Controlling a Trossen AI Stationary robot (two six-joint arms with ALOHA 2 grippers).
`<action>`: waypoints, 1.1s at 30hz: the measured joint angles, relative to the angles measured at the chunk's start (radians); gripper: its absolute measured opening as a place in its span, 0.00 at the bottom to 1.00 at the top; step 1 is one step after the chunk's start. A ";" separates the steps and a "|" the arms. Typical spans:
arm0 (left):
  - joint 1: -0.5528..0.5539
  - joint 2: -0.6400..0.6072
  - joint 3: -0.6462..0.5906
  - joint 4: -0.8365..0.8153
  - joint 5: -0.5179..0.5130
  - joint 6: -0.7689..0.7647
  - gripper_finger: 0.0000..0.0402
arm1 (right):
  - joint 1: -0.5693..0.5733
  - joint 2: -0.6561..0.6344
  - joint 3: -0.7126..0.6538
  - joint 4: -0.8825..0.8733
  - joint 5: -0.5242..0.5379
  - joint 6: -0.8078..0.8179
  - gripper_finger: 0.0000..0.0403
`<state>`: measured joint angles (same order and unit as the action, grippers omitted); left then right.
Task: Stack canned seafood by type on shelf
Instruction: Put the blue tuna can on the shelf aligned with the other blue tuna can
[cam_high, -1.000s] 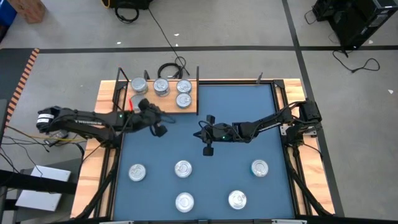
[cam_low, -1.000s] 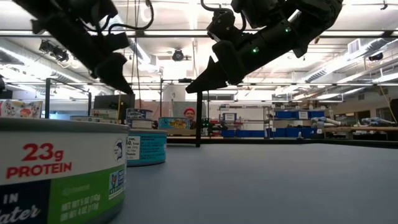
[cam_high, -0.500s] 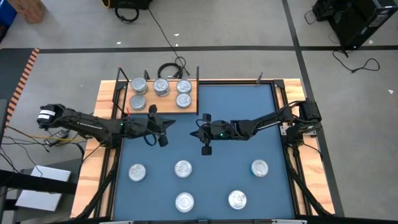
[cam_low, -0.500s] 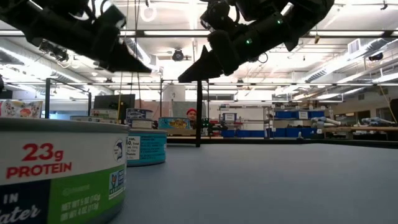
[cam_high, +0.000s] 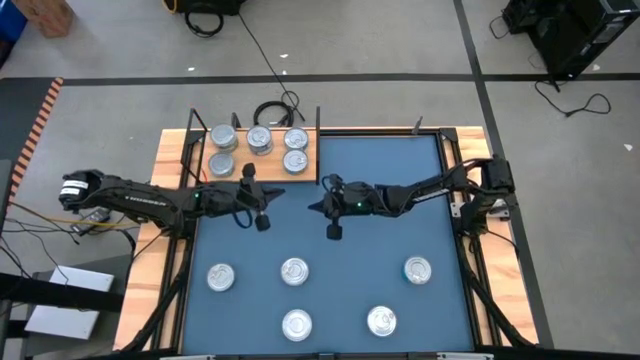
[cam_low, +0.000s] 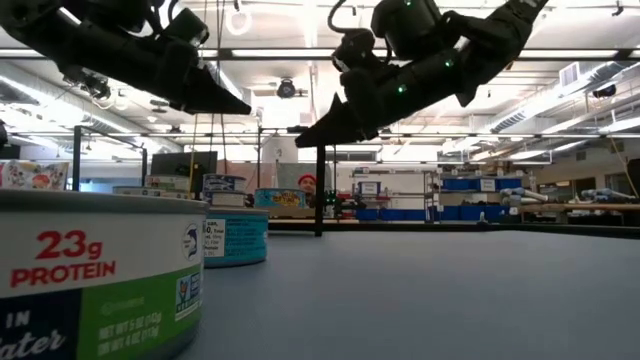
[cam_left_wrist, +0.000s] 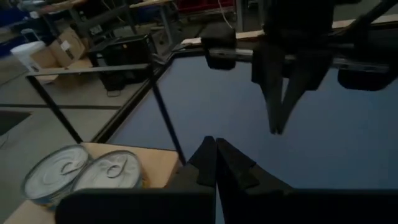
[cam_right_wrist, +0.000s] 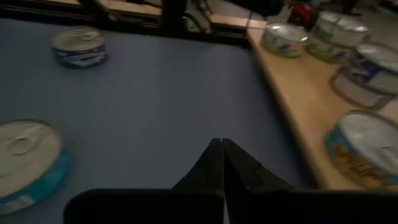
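Nearest tin label reads "23g PROTEIN" in red letters.

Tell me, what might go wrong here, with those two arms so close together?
The left gripper and right gripper, both shut and empty, point at each other above the blue mat; they might collide. Both also hang near the shelf, so a swing could knock its tins.

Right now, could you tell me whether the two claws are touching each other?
Apart. The high view shows blue mat between the left claw and the right claw; the low view shows a gap too.
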<state>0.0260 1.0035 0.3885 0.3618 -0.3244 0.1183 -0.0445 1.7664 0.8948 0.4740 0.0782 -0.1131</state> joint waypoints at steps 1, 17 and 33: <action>0.013 0.000 0.000 0.000 0.010 0.002 0.01 | -0.009 0.000 0.000 0.004 -0.001 -0.012 0.00; 0.115 0.000 0.028 0.005 0.249 0.035 0.01 | -0.126 0.035 -0.012 0.110 -0.132 0.045 0.00; 0.059 0.051 -0.048 0.083 0.248 0.024 0.01 | 0.084 0.036 -0.029 0.065 0.029 0.144 0.01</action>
<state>0.0849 1.0546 0.3401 0.4452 -0.0769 0.1418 0.0397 1.8023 0.8658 0.5386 0.1070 0.0305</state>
